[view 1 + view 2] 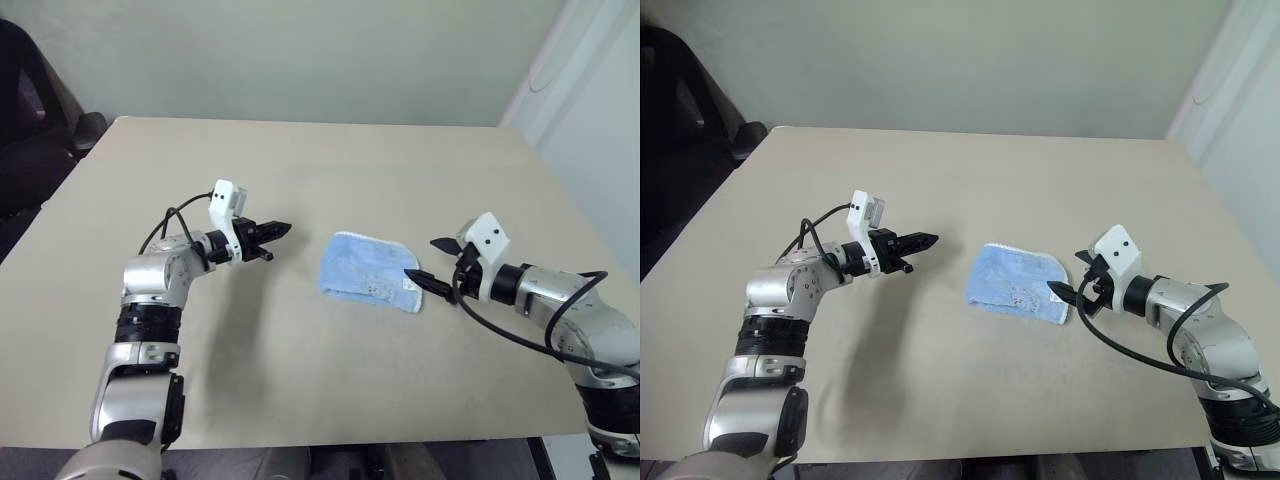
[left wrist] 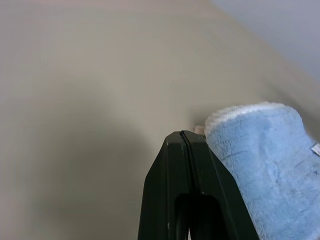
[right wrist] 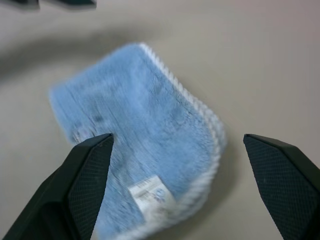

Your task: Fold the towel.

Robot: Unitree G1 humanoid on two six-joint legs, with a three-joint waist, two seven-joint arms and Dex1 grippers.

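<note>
Small light-blue terry towel (image 1: pixel 367 271) lies folded mid-surface, nearer right edge, white tag up. Left hand (image 1: pixel 272 237) pinched empty, beside towel. Right hand (image 1: pixel 432 263) spread wide, empty, at towel's right end. Judgement: fold looks done; lift clear without snagging edging.

Lt-blue towel (image 1: pixel 366 271) folded flat mid-table, white edging, tag up.
</note>
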